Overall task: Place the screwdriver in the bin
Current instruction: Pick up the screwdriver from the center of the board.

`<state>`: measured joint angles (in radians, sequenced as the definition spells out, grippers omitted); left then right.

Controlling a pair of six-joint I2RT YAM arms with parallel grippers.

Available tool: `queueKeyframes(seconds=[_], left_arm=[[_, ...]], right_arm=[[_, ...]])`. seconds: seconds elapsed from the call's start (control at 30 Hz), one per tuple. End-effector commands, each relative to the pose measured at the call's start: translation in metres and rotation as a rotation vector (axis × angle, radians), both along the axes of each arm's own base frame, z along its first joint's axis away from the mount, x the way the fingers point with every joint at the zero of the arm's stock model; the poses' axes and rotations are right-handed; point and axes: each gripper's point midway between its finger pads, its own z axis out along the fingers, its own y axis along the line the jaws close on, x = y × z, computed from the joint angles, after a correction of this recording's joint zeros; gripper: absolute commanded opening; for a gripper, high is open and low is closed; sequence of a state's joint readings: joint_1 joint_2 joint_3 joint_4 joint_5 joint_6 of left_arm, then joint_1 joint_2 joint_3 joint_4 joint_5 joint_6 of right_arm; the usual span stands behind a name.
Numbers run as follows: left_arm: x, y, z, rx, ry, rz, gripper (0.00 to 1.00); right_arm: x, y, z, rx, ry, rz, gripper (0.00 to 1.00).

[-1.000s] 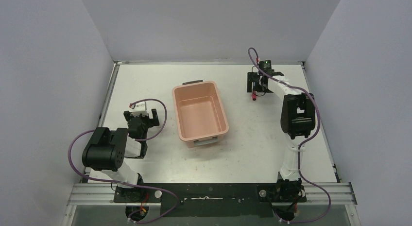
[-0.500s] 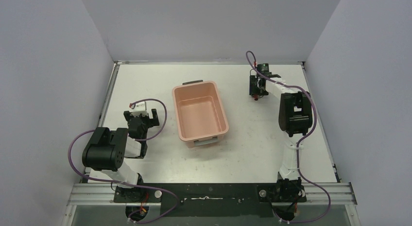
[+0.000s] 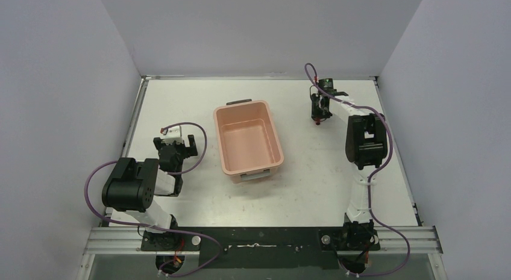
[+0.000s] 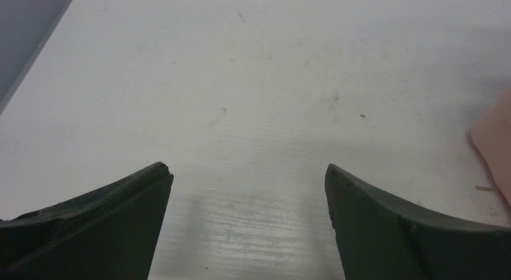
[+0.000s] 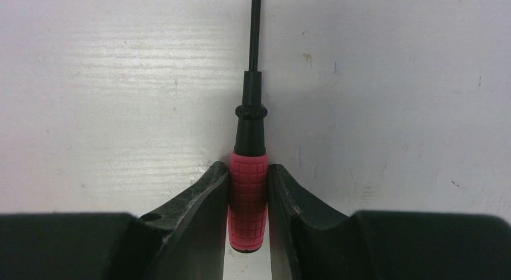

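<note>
Found right gripper (image 5: pixel 248 171) closed narrow on the screwdriver (image 5: pixel 247 199), fingers (image 5: pixel 202 199) pinching both sides of the red handle. Saw most of that handle seated between the pads. Saw the thin black shaft running out toward top of frame over the white table (image 5: pixel 391 81). Couldn't tell whether lifted or resting on the surface.

In the top view, placed that grip in the upper right of the table, well apart from the salmon-pink bin (image 3: pixel 248 138) at centre frame. Saw nothing inside the bin.

Found left gripper (image 4: pixel 248 171) spread wide above bare table, holding nothing. Saw only a corner of the bin at right edge of its view.

Handling, as judgement:
- Rated the screwdriver light and rigid, with no flex expected in transit.
- Rated the grid-textured handle the right hold: thick and grippy.
- Rated the shaft a poor hold: too thin and smooth, likely to roll or slip between the pads.
- Expected little tilt from the shaft overhang, given the low weight.
- Didn't consider it fragile, so a short drop into the bin looked harmless.
- Flagged the shaft tip as the part to keep clear of the flared rim.
</note>
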<state>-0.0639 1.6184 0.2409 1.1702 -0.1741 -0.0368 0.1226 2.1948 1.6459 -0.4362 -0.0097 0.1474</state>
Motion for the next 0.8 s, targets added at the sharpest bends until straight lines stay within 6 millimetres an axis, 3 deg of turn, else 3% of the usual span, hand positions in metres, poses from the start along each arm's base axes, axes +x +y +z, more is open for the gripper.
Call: queueKeyframes(seconds=[0.0,0.23,0.77], left_arm=[[0.008,-0.001,0.016,0.0,-0.059,-0.007,0.97],[0.008,-0.001,0.016,0.0,-0.059,-0.007,0.97],[0.008,-0.001,0.016,0.0,-0.058,-0.007,0.97]], right_arm=[[0.006,-0.007,0.07,-0.019,-0.105,-0.034,0.0],[0.004,-0.011,0.124,-0.024,-0.165,-0.049,0.0],[-0.01,-0.012,0.271,-0.045,-0.354,-0.07,0.0]])
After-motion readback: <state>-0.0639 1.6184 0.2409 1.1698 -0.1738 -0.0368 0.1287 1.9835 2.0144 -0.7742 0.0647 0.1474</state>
